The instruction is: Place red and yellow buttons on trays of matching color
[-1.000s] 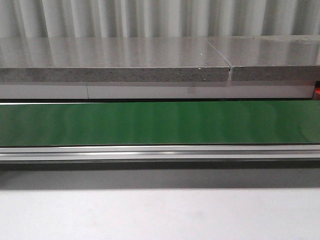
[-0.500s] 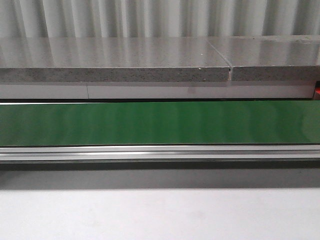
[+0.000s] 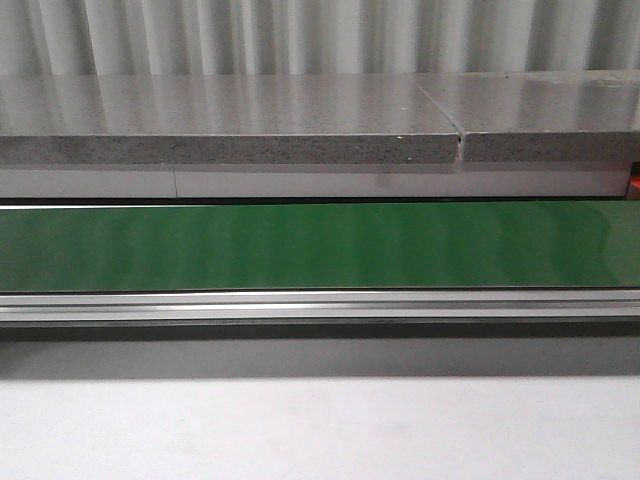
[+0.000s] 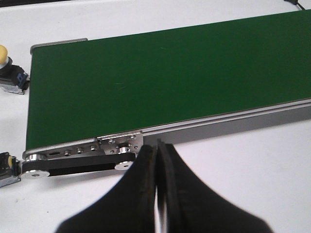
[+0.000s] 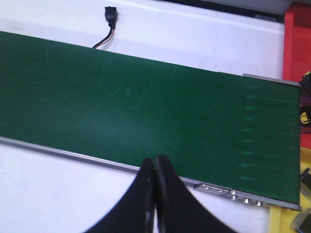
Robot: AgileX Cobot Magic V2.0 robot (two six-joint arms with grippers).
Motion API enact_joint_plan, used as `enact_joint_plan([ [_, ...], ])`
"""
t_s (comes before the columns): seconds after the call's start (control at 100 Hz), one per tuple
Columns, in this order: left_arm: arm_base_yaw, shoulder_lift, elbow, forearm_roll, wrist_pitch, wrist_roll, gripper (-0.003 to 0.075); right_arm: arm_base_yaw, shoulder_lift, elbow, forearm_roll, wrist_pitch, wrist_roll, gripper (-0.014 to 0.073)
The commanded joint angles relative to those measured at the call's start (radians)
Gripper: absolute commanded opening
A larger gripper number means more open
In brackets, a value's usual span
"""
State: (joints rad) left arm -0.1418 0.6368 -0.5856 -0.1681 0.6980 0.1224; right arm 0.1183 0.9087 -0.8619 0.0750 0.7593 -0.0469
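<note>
No red button shows in any view. In the left wrist view, a yellow-capped button (image 4: 8,73) with a black body and blue base lies on the white table beyond the end of the green belt (image 4: 160,82). A second yellowish-capped button (image 4: 5,167) lies at the picture's edge by the belt's end roller. My left gripper (image 4: 156,145) is shut and empty over the white table beside the belt's rail. My right gripper (image 5: 154,160) is shut and empty at the belt's (image 5: 146,107) near rail. A red tray (image 5: 297,43) and a yellow tray (image 5: 285,222) lie past the belt's other end.
The front view shows the green belt (image 3: 320,245), its aluminium rail (image 3: 320,305), a grey stone shelf (image 3: 230,125) behind it and the white table (image 3: 320,430). A black cable plug (image 5: 111,14) lies beyond the belt. Small dark parts (image 5: 305,97) sit cut off at the edge.
</note>
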Motion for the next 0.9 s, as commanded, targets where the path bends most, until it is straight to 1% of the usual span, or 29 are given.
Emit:
enact_joint_plan([
  [0.0,-0.006,-0.003,-0.026,-0.016,-0.070,-0.001,-0.0020,0.018,-0.062,0.018,-0.006,-0.079,-0.033,-0.0067],
  [0.37,-0.006,-0.003,-0.026,-0.016,-0.070,-0.001,-0.0020,0.032,-0.390,0.214,-0.006,-0.091,-0.040,-0.0067],
  [0.54,-0.006,-0.003,-0.026,-0.016,-0.070,-0.001,-0.0020,0.032,-0.519,0.267,-0.006,-0.051,-0.040,-0.0067],
  [0.66,-0.006,-0.001,-0.026,-0.016,-0.092,-0.001,-0.0020,0.032,-0.572,0.287,-0.006,-0.029,-0.040,-0.0067],
  [0.76,-0.006,-0.001,-0.026,-0.014,-0.100,-0.001,-0.0020,0.032,-0.581,0.288,-0.006,0.003,-0.040,-0.0067],
  [0.89,-0.006,-0.001,-0.026,-0.011,-0.155,-0.001,-0.0020,0.032,-0.581,0.288,-0.006,0.050,-0.039,-0.0067],
])
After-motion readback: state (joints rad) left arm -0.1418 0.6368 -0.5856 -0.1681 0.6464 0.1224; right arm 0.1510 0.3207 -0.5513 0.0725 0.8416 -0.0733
